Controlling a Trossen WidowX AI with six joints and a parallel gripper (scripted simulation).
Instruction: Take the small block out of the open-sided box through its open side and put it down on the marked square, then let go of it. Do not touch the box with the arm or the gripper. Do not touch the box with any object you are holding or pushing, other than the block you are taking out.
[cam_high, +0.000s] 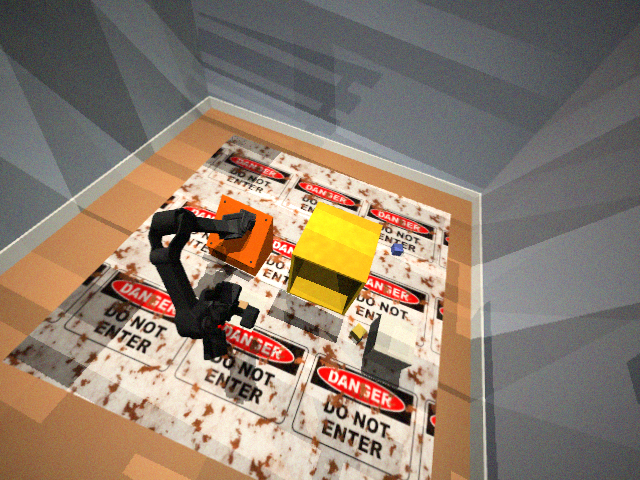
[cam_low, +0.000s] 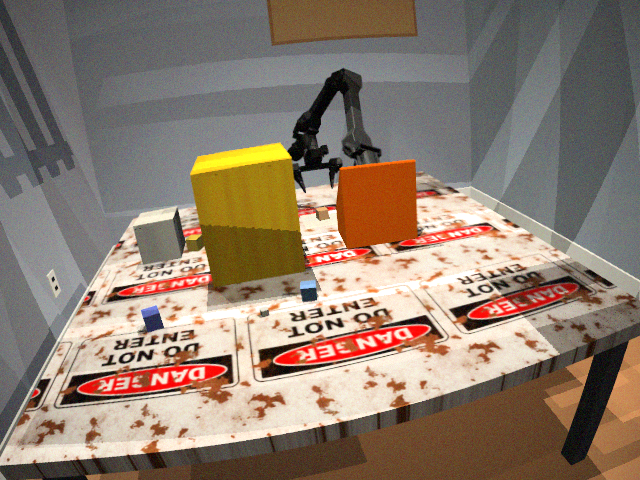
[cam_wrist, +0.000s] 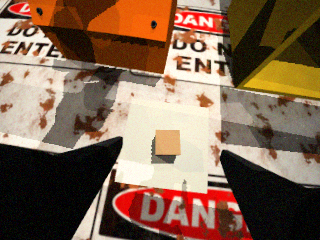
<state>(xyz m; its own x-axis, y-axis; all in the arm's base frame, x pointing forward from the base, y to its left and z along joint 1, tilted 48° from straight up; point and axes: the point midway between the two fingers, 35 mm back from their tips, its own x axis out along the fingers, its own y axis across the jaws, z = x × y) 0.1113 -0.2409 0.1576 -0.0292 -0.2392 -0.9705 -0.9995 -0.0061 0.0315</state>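
A small tan block (cam_wrist: 167, 142) (cam_low: 322, 213) rests on the pale marked square (cam_wrist: 137, 120), near its middle and inside its edges. My gripper (cam_wrist: 171, 147) (cam_low: 318, 189) is open wide and empty. Its fingertips are above the block, one to each side and apart from it. The yellow open-sided box (cam_high: 336, 237) (cam_low: 248, 211) (cam_wrist: 290, 80) stands upright beyond the square, to the right in the wrist view. Its open side faces the front in the top view, and no block shows in the visible part of its inside. The gripper is apart from the box.
An orange slanted block (cam_high: 242, 242) (cam_low: 377, 204) (cam_wrist: 110, 30) stands near the arm. A grey-white box (cam_high: 390, 343) (cam_low: 159, 235) and a small yellow block (cam_high: 357, 332) (cam_low: 194, 242) are near the yellow box's other side. Blue blocks (cam_low: 152, 318) (cam_low: 308, 290) and a tiny grey cube (cam_low: 264, 312) lie behind it.
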